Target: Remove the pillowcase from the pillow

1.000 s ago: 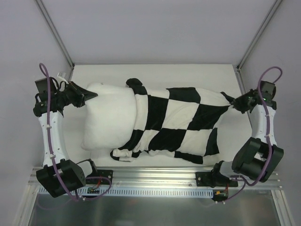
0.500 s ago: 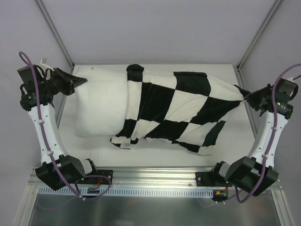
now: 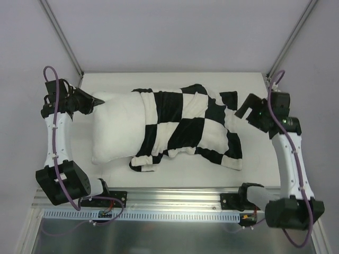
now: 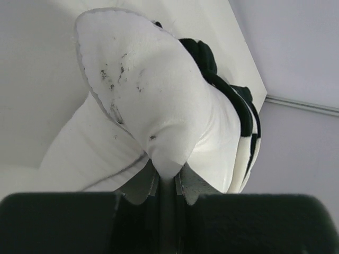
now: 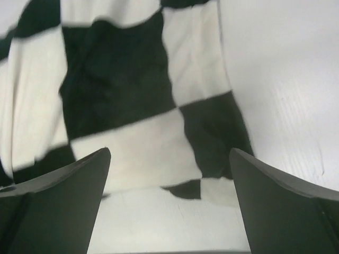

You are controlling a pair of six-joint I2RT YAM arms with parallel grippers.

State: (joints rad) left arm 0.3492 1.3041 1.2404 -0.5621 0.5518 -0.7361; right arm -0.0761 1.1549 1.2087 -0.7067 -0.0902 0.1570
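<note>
Checkered pillowcase (image 3: 185, 124) covers only the right half of the pillow (image 3: 114, 135); roughly half is left to strip. Left gripper (image 3: 97, 101) pinches the pillow's far-left corner; right gripper (image 3: 244, 108) gapes empty off the pillow's right end.

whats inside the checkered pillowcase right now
The white pillow runs into the pillowcase; its left part sticks out, pinched by the left pincer. How far it reaches inside is hidden by the fabric.
</note>
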